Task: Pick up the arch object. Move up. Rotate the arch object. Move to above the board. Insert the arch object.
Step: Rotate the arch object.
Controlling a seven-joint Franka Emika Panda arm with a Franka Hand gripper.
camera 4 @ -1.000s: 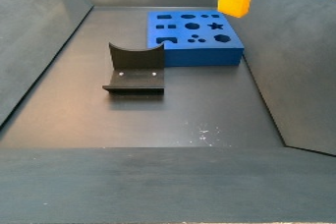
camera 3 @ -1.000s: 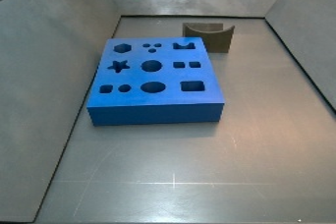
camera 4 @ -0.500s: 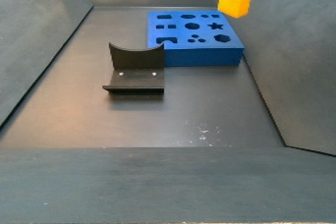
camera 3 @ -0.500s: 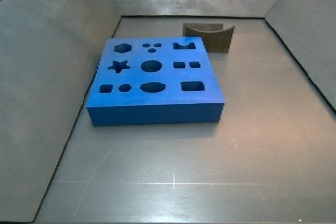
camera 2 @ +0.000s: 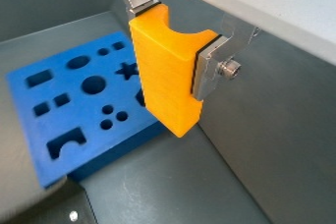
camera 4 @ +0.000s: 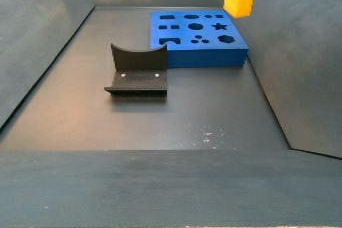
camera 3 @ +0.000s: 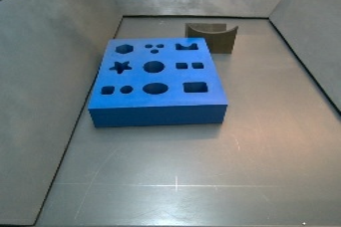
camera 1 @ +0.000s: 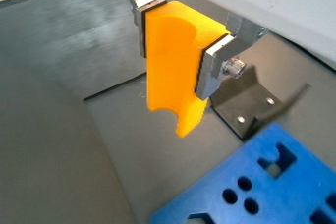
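— Where's the arch object (camera 1: 178,66)?

— Clamped between the silver fingers (camera 2: 210,66) of the gripper (camera 2: 172,43), high above the floor in both side views, well clear of the board (camera 3: 160,116).

— What could go wrong?

— Coming down misaligned (the arch-shaped cut-out (camera 2: 63,144) is barely wider than the piece, I'd judge), so it could catch on the rim and twist in the pads. The fixture (camera 4: 136,70) stands right by the board's corner, close to that cut-out.

Gripper (camera 2: 175,43) with silver jaws clamped on bright yellow-orange arch block (camera 2: 168,71), held above thick blue cut-out board (camera 2: 79,95) on grey floor
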